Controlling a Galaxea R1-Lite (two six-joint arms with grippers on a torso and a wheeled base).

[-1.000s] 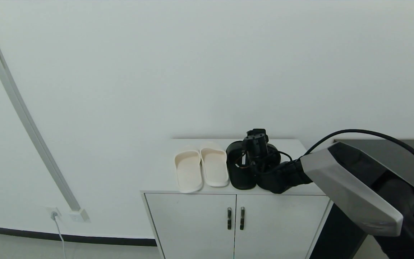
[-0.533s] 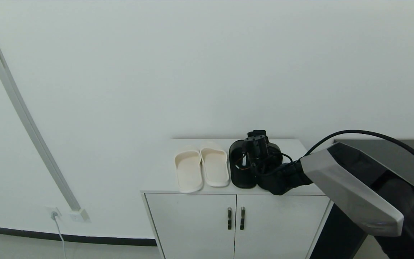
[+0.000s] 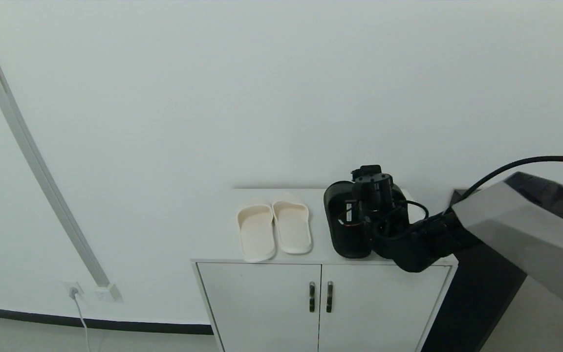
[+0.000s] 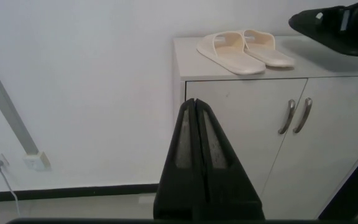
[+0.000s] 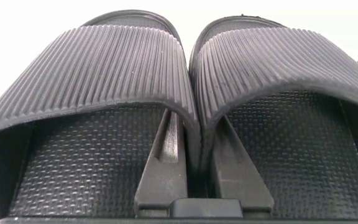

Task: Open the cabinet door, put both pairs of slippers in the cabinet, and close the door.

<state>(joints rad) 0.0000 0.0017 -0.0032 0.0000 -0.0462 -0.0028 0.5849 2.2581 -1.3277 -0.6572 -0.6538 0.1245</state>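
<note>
Over the right end of the cabinet [image 3: 257, 303] top, the right gripper [image 5: 194, 171] has one finger inside each of the black slippers [image 3: 347, 230]. It is clamped on their two touching inner walls, so a single pinch carries the pair. They seem raised just off the top, though the contact is hard to see. Cream slippers [image 3: 274, 227] lie side by side on the cabinet's top, left of the black pair. Both doors are shut, with the handles [image 3: 320, 296] at the cabinet's middle. Low before the cabinet's left front, the left gripper [image 4: 196, 143] hangs with fingers pressed together, empty, probably kept free for a handle.
</note>
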